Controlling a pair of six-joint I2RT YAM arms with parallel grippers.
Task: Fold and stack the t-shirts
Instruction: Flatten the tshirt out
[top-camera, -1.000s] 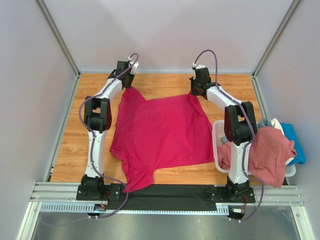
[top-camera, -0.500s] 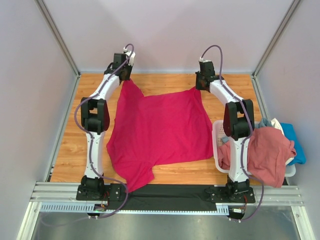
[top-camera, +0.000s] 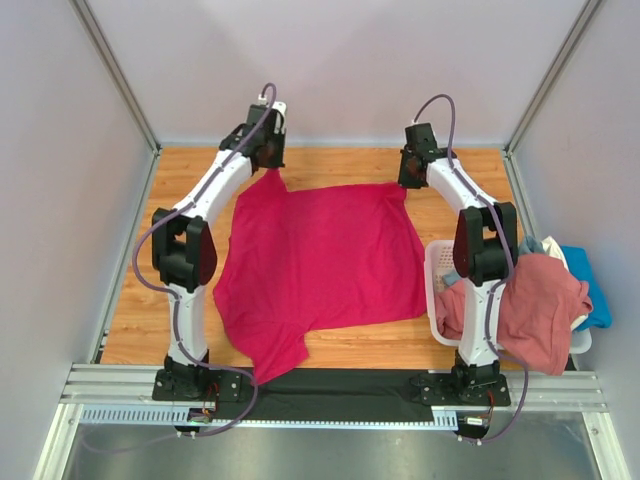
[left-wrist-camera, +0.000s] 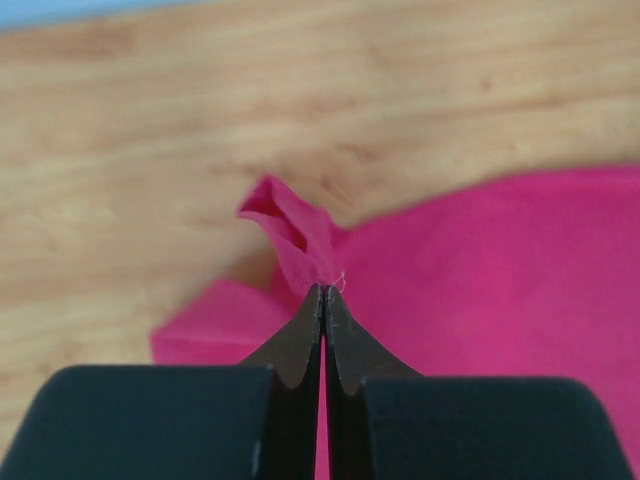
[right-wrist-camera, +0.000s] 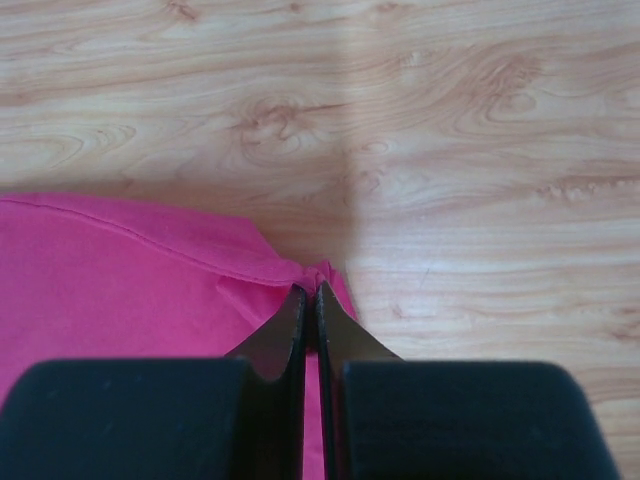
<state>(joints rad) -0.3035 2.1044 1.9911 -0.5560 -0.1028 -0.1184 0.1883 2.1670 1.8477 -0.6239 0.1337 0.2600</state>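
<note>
Two pinches hold it: left gripper (left-wrist-camera: 323, 292) and right gripper (right-wrist-camera: 308, 292) each clamp tight on a corner of the magenta t-shirt (top-camera: 320, 260), which trails back from their jaws across the table (top-camera: 330, 160). Soft and floppy; corners seem the surest grips.

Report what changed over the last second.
The left gripper swung right toward the middle and the right gripper eased outward, straightening the far edge of the magenta shirt. Both stayed shut on its far corners; the pink shirt over the basket did not move.

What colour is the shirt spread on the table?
The shirt is magenta-red; the top external view shows it best.
</note>
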